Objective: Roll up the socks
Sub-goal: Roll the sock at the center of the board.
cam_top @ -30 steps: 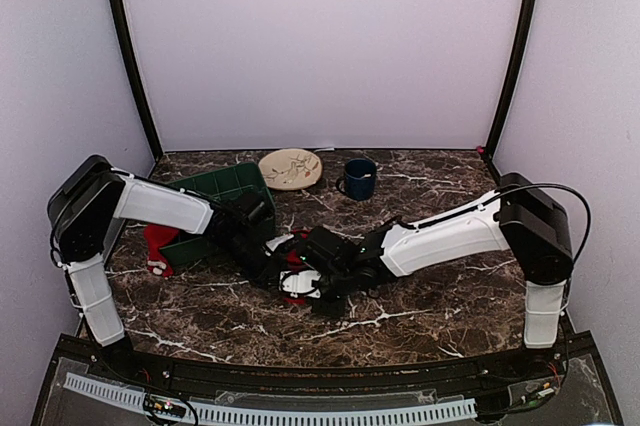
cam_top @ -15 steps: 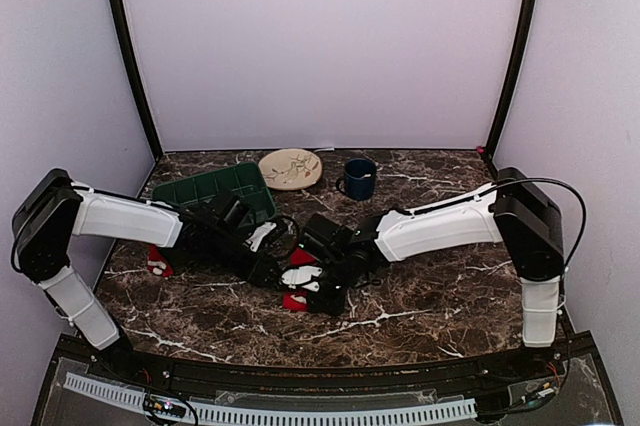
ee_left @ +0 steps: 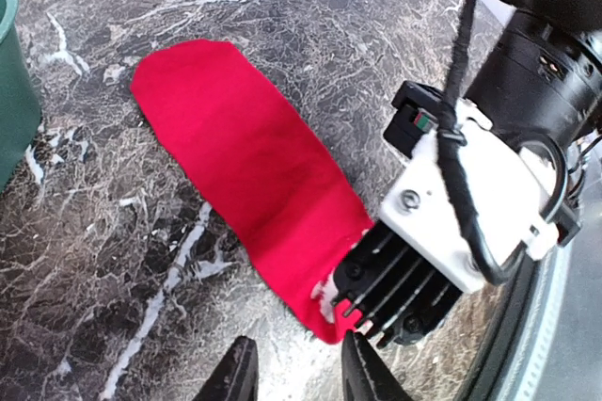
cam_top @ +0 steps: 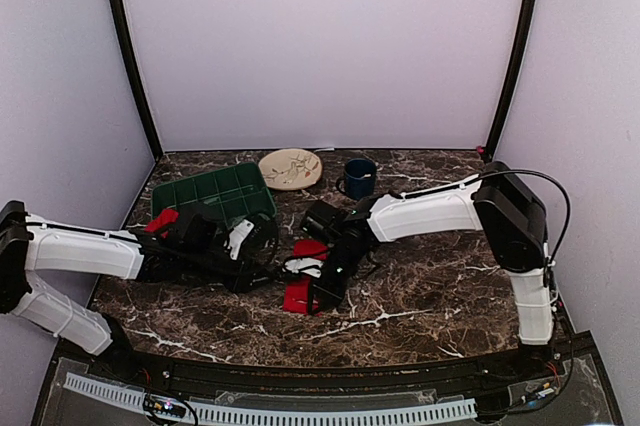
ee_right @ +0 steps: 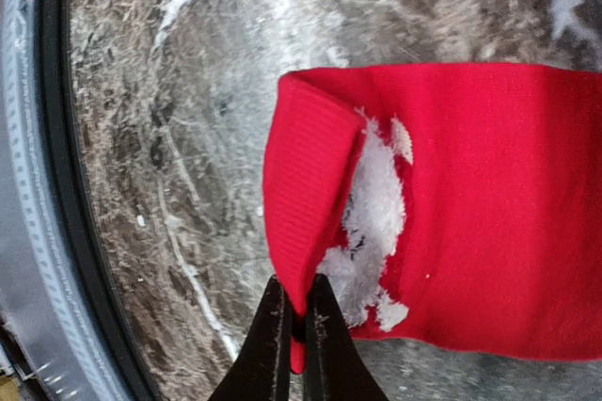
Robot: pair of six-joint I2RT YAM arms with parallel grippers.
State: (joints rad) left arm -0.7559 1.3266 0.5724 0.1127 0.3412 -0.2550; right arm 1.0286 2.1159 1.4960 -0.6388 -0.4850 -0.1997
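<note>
Red and floppy, one sock (ee_right: 489,194) lies flat mid-desk (cam_top: 430,276). The right pincer (ee_right: 293,326) is clenched on its folded, white-flecked cuff. The left pincer (ee_left: 293,377) stands parted and empty just short of that end. A second ago it crowded over the sock, and its arm has since dropped low to the left. A second sock (cam_top: 162,221) peeks beside the green bin (cam_top: 215,191). A plate (cam_top: 290,168) and a blue mug (cam_top: 359,178) sit at the back of the dark marble, under pale lilac walls (cam_top: 320,46).

No legible text or markings
</note>
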